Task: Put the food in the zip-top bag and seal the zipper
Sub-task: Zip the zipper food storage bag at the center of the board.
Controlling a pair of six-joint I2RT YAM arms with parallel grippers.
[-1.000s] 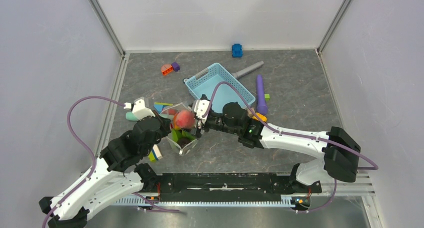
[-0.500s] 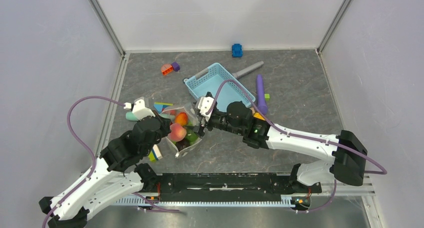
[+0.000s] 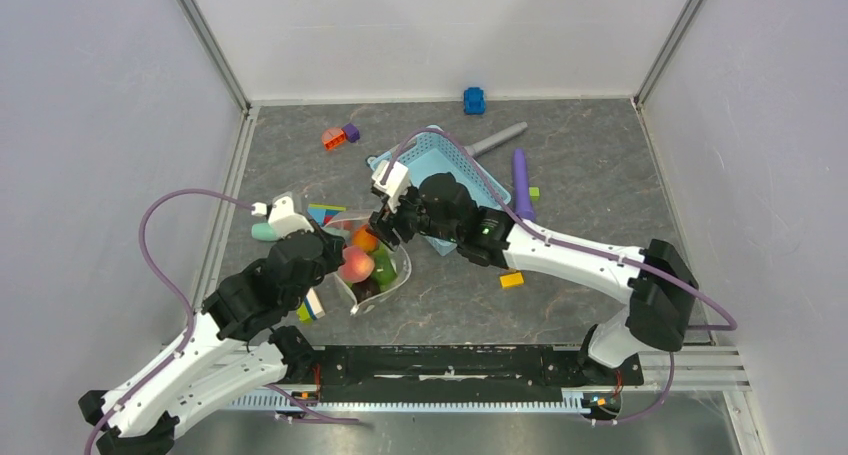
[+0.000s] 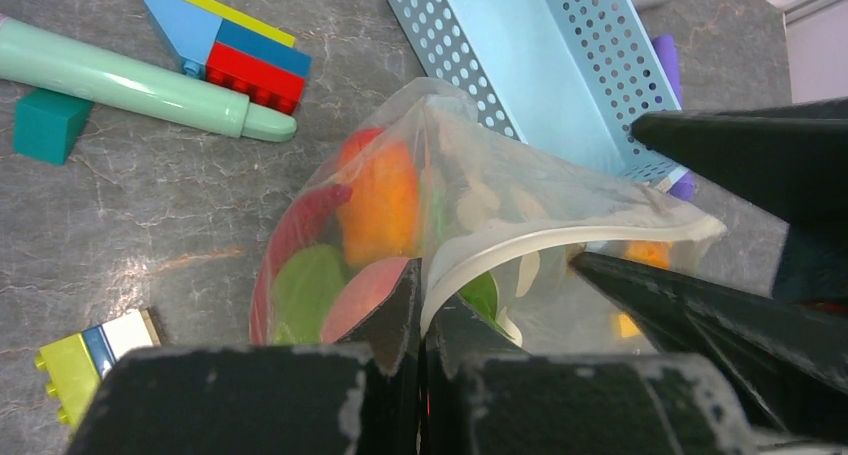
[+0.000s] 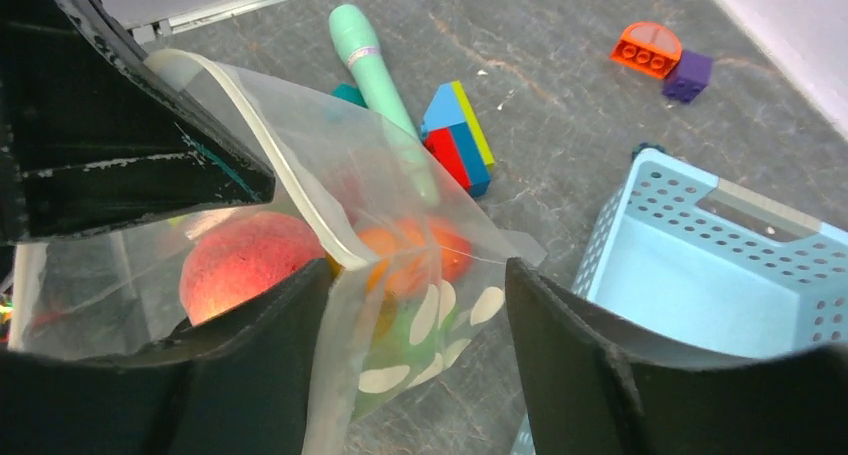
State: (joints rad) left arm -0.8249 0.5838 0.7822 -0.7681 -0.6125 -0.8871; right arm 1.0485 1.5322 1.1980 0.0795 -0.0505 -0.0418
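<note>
Grey marbled table (image 3: 600,165), white walls: dotted zip-top bag (image 3: 390,275) sits mid-left, mouth gaping up, food (image 3: 355,265) inside.
Left gripper (image 4: 420,295) is pinched tight on the unsealed zipper (image 4: 500,247). Right gripper (image 5: 415,275) is spread wide around the far rim, gripping nothing. Basket (image 3: 470,180) crowds just behind, bare table nearside.

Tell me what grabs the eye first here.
The clear dotted bag sits mid-table, stuffed with bright toy food in pink, orange and green. The left gripper is shut on its rim and holds it up, while the right gripper stands open around the bag's far corner. Just behind them is a light-blue basket.
</note>
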